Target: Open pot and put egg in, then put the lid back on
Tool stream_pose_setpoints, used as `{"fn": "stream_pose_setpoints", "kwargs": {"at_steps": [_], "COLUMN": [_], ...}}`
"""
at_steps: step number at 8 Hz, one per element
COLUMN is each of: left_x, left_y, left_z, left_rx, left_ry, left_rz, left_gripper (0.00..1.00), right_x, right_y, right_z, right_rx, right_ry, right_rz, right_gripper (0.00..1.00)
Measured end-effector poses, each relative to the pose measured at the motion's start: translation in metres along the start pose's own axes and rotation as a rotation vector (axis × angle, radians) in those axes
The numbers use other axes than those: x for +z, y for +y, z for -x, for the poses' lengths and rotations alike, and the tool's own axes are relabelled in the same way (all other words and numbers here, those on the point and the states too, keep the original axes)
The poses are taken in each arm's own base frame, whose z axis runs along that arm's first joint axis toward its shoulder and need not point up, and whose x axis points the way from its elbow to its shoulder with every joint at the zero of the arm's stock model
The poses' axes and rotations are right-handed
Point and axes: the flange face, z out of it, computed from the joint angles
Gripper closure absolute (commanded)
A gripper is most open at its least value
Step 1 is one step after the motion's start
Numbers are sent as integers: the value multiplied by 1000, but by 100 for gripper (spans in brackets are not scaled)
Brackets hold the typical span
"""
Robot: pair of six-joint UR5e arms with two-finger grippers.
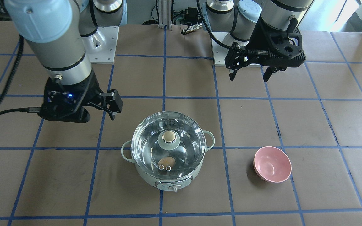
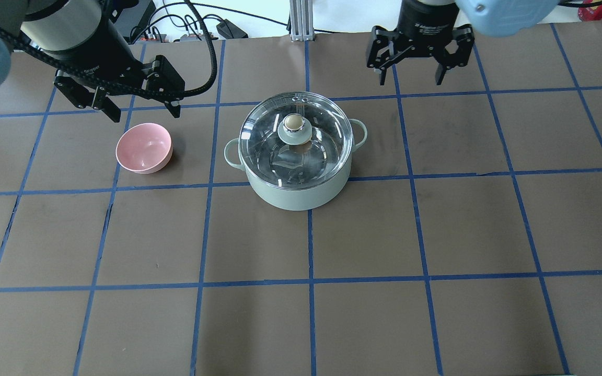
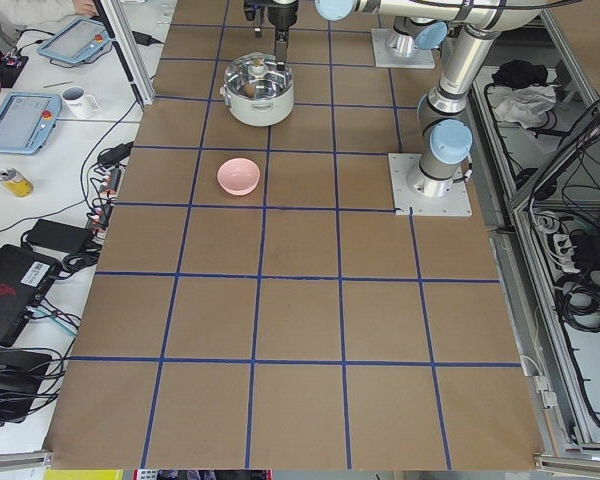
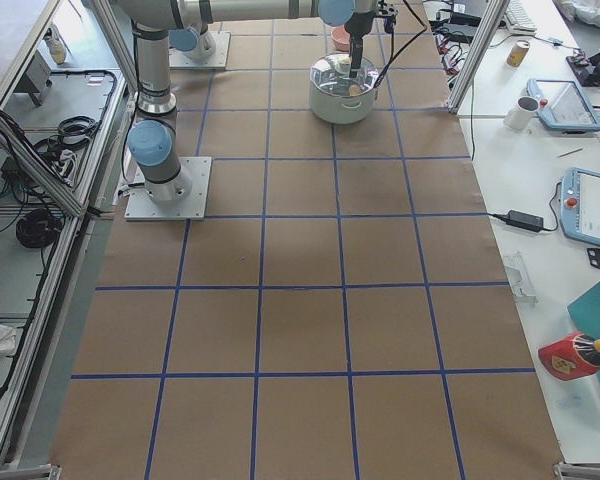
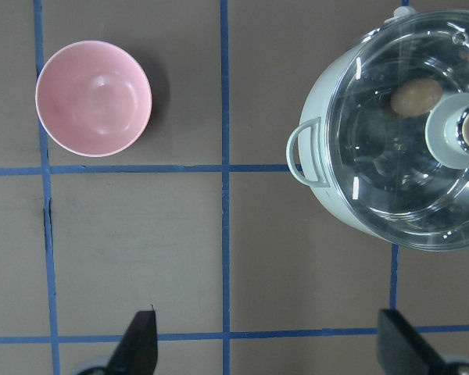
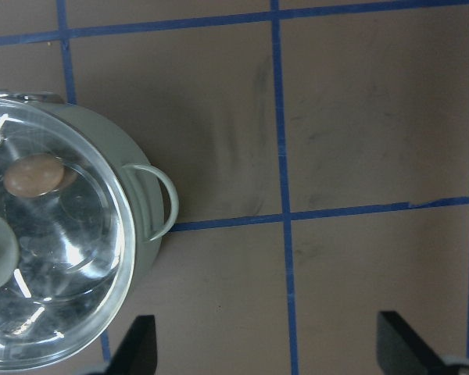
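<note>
Egg (image 1: 166, 162) placement looks finished: the small tan egg lies on the steel floor inside the mint-green pot (image 2: 296, 193), under the clear glass lid (image 2: 294, 137), which sits level on the rim with its tan-topped knob pointing straight up. Seen through the glass, the egg rests on its side in the half of the pot nearest the front panel, away from the robot, and its long axis runs roughly across the counter (image 2: 363, 235) from the robot's left to its right. The pot's panel and white knob face the operators' side, and its two loop handles stick out to the robot's left and right. Neither arm touches anything. The left end effector (image 2: 145, 114) hangs with fingers spread wide on the robot's left of the pot, roughly above the empty pink bowl (image 2: 143, 148), which stands apart from the pot. The right end effector (image 2: 411, 81) hangs empty too, fingers apart, on the pot's other side. From each one the pot lies inward toward the middle and lower down; the right one seems slightly nearer the lid knob. Judging from this layout, all three steps appear done, so any further move would probably be a retreat rather than a grasp.
</note>
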Motion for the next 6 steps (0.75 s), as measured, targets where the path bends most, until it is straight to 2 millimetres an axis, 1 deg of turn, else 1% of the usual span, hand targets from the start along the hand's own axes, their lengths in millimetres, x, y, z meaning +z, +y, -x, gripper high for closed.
{"fn": "stream_pose_setpoints", "kwargs": {"at_steps": [1, 2, 3, 4, 6], "left_x": [0, 1, 1, 1, 1], "left_y": [0, 0, 0, 0, 0], "left_z": [0, 0, 0, 0, 0], "left_rx": [0, 0, 0, 0, -1], "left_ry": [0, -1, -1, -2, -3], "left_rz": [1, 3, 4, 4, 4], "left_gripper": [0, 0, 0, 0, 0], "right_x": [-8, -15, -21, -22, -21], "right_y": [-2, -2, 2, 9, 21], "right_z": [-31, -57, -76, -87, -94], "right_rx": [24, 49, 65, 75, 80], "right_ry": [16, 21, 23, 23, 22], "right_rz": [12, 14, 12, 18, 28], "right_gripper": [0, 0, 0, 0, 0]}}
